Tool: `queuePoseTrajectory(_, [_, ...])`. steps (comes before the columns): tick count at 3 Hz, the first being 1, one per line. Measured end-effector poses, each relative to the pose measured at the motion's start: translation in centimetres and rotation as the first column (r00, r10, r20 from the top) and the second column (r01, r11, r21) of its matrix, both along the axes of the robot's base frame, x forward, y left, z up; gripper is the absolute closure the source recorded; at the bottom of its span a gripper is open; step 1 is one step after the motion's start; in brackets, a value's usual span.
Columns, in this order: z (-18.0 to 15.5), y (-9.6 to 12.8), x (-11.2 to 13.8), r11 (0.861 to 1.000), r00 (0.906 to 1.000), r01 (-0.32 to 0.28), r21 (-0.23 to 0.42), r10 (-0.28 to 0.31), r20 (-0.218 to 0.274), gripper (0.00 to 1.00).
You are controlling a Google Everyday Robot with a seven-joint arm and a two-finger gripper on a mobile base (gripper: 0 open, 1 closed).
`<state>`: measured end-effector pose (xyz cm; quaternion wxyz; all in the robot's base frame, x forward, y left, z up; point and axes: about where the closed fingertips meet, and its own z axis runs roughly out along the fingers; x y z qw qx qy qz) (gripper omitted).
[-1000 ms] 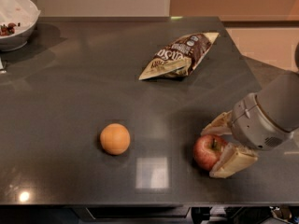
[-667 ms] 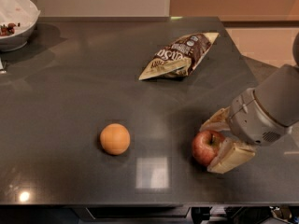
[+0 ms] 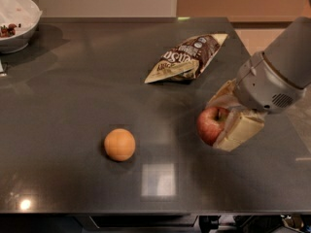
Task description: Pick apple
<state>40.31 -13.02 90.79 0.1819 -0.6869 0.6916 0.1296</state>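
The red apple (image 3: 210, 124), with yellowish streaks, sits between the two tan fingers (image 3: 240, 132) of my gripper (image 3: 222, 120) at the right of the dark table (image 3: 73, 96). The gripper is shut on the apple and holds it a little above the tabletop. The grey arm reaches in from the right edge. The apple's right side is hidden by the fingers.
A smooth orange fruit (image 3: 119, 144) lies left of the apple. A brown and cream snack bag (image 3: 187, 57) lies behind the gripper. A white bowl (image 3: 17, 21) stands at the far left corner. The table's right edge is close to the arm.
The gripper has risen and shifted slightly up and back with the apple held in it. The orange fruit, bag and bowl have not moved.
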Motion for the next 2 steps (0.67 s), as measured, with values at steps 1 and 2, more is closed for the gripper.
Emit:
queuePoseTrajectory(1, [6.35,0.05,1.55,0.998,0.9984,-0.014,0.058,0.011,0.055,1.00])
queuePoseTrajectory(2, [6.35,0.05,1.56,0.998,0.9984,-0.014,0.058,0.011,0.055,1.00])
